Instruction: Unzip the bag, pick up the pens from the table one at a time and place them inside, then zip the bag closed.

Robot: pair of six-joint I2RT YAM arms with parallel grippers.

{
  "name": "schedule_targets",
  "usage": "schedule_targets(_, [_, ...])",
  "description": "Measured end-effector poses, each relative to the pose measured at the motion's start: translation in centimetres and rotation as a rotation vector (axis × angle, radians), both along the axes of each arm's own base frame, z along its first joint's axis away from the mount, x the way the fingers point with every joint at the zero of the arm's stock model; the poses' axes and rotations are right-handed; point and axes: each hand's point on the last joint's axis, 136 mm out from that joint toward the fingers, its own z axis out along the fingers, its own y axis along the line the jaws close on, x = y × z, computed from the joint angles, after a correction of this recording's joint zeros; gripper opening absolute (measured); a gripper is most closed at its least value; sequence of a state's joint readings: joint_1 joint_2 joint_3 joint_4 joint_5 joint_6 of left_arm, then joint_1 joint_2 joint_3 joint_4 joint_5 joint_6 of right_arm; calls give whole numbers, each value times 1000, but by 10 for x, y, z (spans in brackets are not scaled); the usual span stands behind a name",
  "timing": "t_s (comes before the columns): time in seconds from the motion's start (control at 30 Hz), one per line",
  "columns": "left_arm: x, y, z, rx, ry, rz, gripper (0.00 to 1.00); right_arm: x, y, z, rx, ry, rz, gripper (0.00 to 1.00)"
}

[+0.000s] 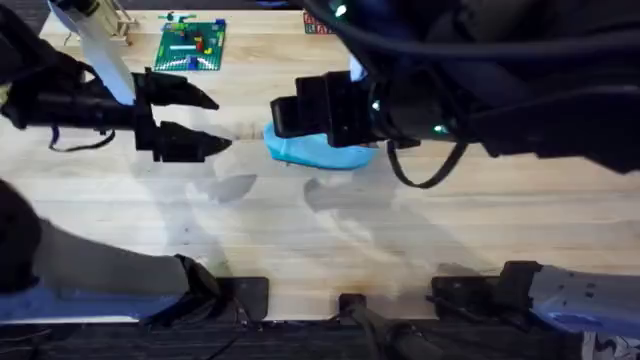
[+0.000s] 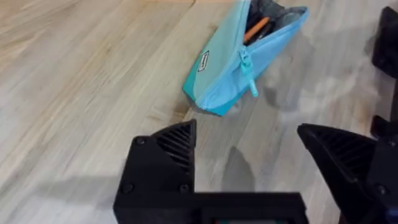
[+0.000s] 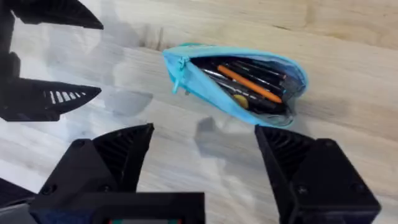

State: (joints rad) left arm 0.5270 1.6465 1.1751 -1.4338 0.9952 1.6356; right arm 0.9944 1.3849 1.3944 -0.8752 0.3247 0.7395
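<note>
The light blue bag (image 3: 205, 87) lies on the table (image 1: 300, 240) near the middle, partly under my right arm in the overhead view. It is unzipped and gapes open. Inside it I see an orange pen (image 3: 250, 84) among several dark pens; the orange pen (image 2: 256, 29) also shows through the opening in the left wrist view. The zipper pull (image 2: 249, 74) hangs at the bag's closed end. My left gripper (image 1: 205, 122) is open just left of the bag (image 1: 318, 153), empty. My right gripper (image 3: 205, 149) hovers open above the bag, holding nothing.
A green baseplate (image 1: 192, 46) with small bricks sits at the back left of the table. Beside it stands a small wooden object (image 1: 112, 27). A red item (image 1: 318, 26) lies at the back edge. Bare tabletop stretches in front of the bag.
</note>
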Motion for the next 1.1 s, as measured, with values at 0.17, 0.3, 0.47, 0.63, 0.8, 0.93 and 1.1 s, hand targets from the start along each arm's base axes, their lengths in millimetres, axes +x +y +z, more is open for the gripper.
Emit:
schedule_targets(0.17, [13,7,4,-24,-33,-79,991,2,6,-7,22,26,-44,996])
schedule_targets(0.3, [28,15,-3,-25,-72,-114,991,5,10,-16,25,48,-75,996])
schedule_targets(0.47, [50,24,-18,-13,-177,-115,991,8,15,-21,39,60,-101,996])
schedule_targets(0.63, [68,31,-21,29,-296,-115,993,9,16,-26,50,81,-138,995])
schedule_targets(0.8, [72,31,-18,19,-328,-108,993,9,17,-27,84,102,-192,997])
schedule_targets(0.93, [72,30,-17,13,-331,-104,993,9,16,-27,96,109,-211,998])
schedule_targets(1.1, [72,30,-16,10,-333,-103,993,9,17,-27,104,112,-221,998])
